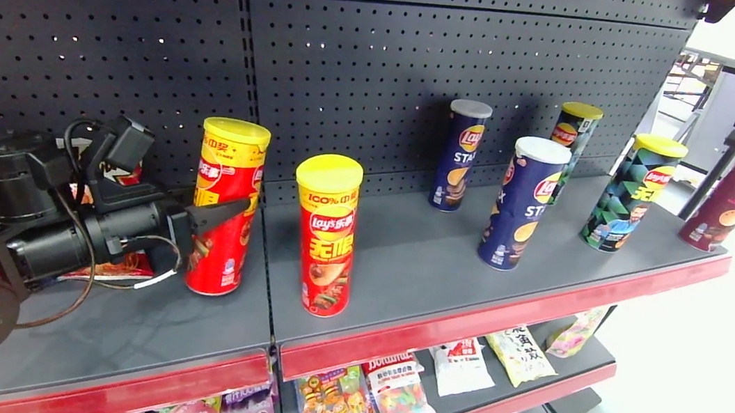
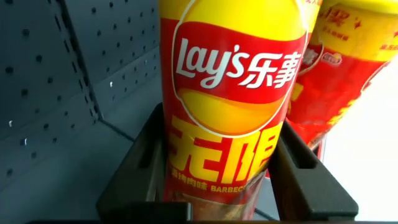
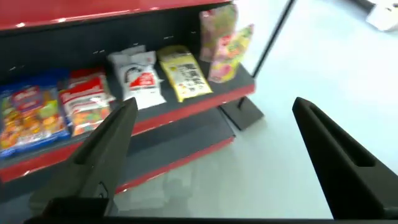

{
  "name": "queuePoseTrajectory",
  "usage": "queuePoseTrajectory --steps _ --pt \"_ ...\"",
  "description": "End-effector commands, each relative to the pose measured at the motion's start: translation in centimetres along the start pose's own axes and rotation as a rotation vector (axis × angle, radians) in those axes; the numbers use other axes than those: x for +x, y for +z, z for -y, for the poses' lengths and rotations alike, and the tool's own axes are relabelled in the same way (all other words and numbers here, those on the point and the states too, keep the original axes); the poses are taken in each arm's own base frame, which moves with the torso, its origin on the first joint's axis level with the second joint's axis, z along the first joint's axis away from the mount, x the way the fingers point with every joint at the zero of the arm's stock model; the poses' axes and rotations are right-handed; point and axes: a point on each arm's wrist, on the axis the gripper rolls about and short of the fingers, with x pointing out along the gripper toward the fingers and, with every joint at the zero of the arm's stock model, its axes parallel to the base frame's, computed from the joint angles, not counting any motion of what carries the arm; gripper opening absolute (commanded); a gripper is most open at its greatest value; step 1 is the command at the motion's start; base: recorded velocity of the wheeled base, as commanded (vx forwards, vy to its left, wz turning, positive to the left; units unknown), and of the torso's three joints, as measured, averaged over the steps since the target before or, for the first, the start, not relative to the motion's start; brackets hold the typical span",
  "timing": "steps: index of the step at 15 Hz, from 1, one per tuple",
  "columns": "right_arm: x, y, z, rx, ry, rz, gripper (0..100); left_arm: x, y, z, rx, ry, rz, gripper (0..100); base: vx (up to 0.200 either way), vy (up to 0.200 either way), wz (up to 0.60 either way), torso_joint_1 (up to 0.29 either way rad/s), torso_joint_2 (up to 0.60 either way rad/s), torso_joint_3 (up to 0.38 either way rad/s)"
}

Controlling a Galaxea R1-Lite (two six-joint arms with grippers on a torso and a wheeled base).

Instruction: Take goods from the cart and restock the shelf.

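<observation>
Restocking looks well advanced: seven cans stand on the shelf [image 1: 401,274]. Left gripper [image 1: 229,217] jaws pinch the red can [image 1: 232,169], left of centre in the head view, its base down. Release likely remains. Right gripper [image 3: 214,109] jaws spread, holding nothing.

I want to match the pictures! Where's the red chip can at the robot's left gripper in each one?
Head view: red chip can, left on the shelf, in the left gripper.
Left wrist view: the can is in the middle, up close.
Right wrist view: faces snack bags lower down.
Shared landmark: the second red can beside it.
</observation>
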Motion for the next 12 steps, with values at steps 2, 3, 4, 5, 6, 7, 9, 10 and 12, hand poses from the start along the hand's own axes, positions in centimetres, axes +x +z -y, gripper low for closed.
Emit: queuePoseTrajectory --steps 2,3,4,5,6,7,9,10,12 --pt "-0.2 0.0 -0.1 0.039 -0.144 -0.006 100 0.8 -0.7 -0.5 -0.010 -0.003 -0.011 0 0.000 0.000 0.00 0.000 0.00 0.000" --pt "-0.8 -0.2 -0.1 0.059 -0.080 0.077 100 0.8 -0.7 -0.5 -0.023 -0.003 -0.012 0 0.000 0.000 0.00 0.000 0.00 0.000" --pt "-1.1 -0.4 -0.1 0.078 -0.013 0.124 100 0.8 -0.7 -0.5 -0.033 -0.003 -0.010 0 0.000 0.000 0.00 0.000 0.00 0.000" --pt "-1.4 -0.6 0.1 0.081 0.062 0.184 100 0.8 -0.6 -0.5 -0.033 -0.011 -0.001 0 0.000 0.000 0.00 0.000 0.00 0.000" --pt "-1.5 -0.6 0.1 0.080 0.064 0.190 100 0.8 -0.5 -0.5 -0.031 -0.013 0.006 0 0.000 0.000 0.00 0.000 0.00 0.000" --pt "-1.5 -0.6 0.1 0.086 0.045 0.187 100 0.9 -0.6 -0.5 -0.037 -0.014 0.012 0 0.000 0.000 0.00 0.000 0.00 0.000" --pt "-1.7 -0.7 0.1 0.081 0.022 0.213 100 1.0 -0.6 -0.5 -0.036 -0.017 0.018 0 0.000 0.000 0.00 0.000 0.00 0.000" --pt "-1.8 -0.8 0.1 0.085 0.018 0.226 100 1.0 -0.6 -0.5 -0.035 -0.017 0.019 0 0.000 0.000 0.00 0.000 0.00 0.000" --pt "-1.9 -0.9 0.1 0.105 0.003 0.238 100 1.2 -0.7 -0.7 -0.034 -0.018 0.021 0 0.000 0.000 0.00 0.000 0.00 0.000"
